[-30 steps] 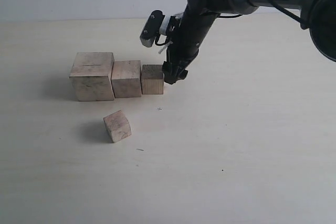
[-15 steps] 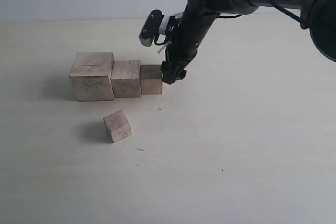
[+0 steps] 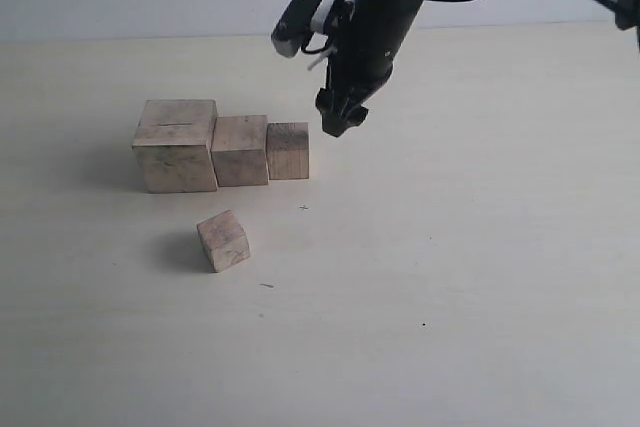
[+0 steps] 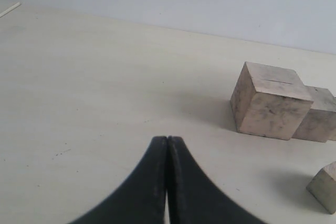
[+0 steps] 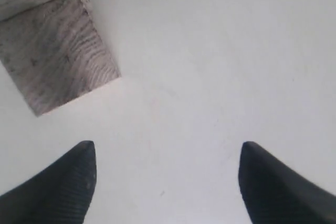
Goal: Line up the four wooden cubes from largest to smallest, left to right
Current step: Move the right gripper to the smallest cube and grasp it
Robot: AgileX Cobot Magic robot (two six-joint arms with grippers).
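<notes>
Three pale unpainted wooden cubes (image 3: 240, 150) abut near the far-left corner of the table (image 3: 480, 277); the fourth cube (image 3: 224, 240) lies askew toward the front edge. Right gripper (image 3: 338, 125) gapes empty, left gripper (image 4: 167, 141) pinched closed. Probably light, rigid: pinch opposite faces.

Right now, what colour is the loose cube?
The loose cube is pale unpainted wood; exterior view shows it best.

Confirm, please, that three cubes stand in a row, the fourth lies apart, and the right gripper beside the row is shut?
Not quite: the right gripper is open, fingertips apart, as the right wrist view shows. The row of three cubes and the separate fourth cube are right.
</notes>
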